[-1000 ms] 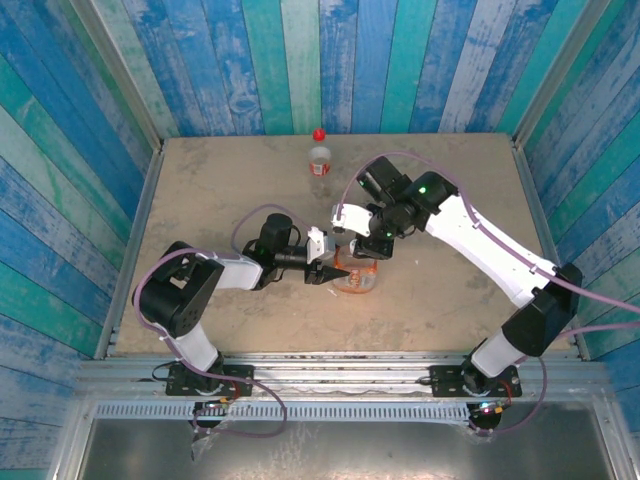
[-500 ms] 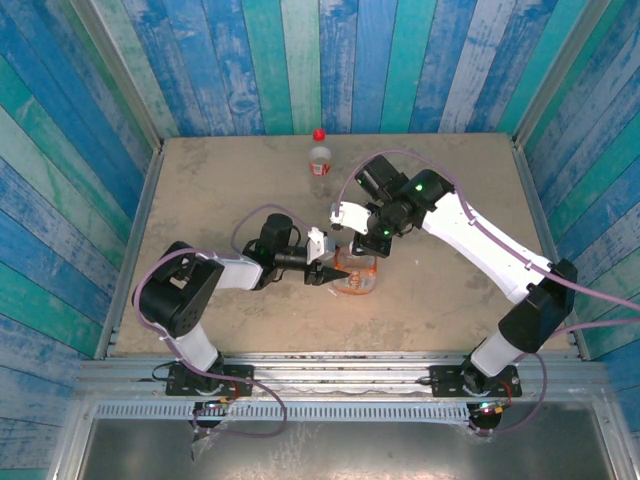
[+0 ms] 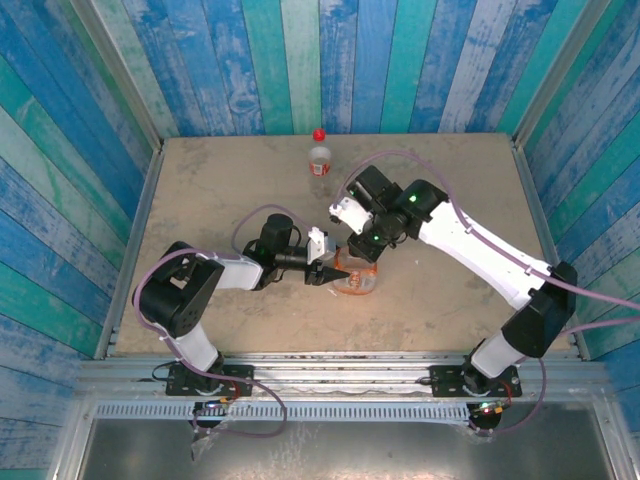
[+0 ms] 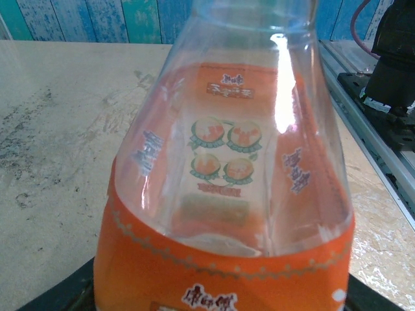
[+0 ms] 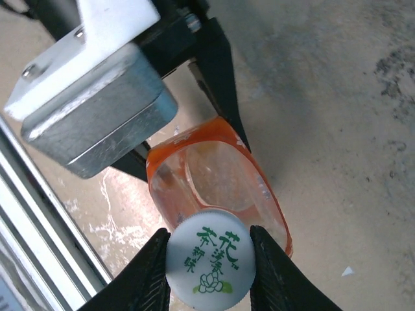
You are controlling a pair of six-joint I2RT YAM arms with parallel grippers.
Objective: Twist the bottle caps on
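The wider bottle, clear with an orange label, stands upright near the table's middle. My left gripper is shut on its lower part, and the bottle looms close in the left wrist view. The white cap, printed in green, sits on top of this bottle. My right gripper is shut on the cap from above, with one black finger on each side of it. In the top view the right gripper hides the cap. The slim bottle stands at the back with its red cap on.
The left gripper's metal body lies close beside the wider bottle. A metal rail runs along the table's near edge. Blue and green plank walls close in the back and both sides.
The right gripper's fingers have closed in on the white cap, and its wrist has turned and shifted slightly left over the bottle. The left arm and both bottles have stayed put.
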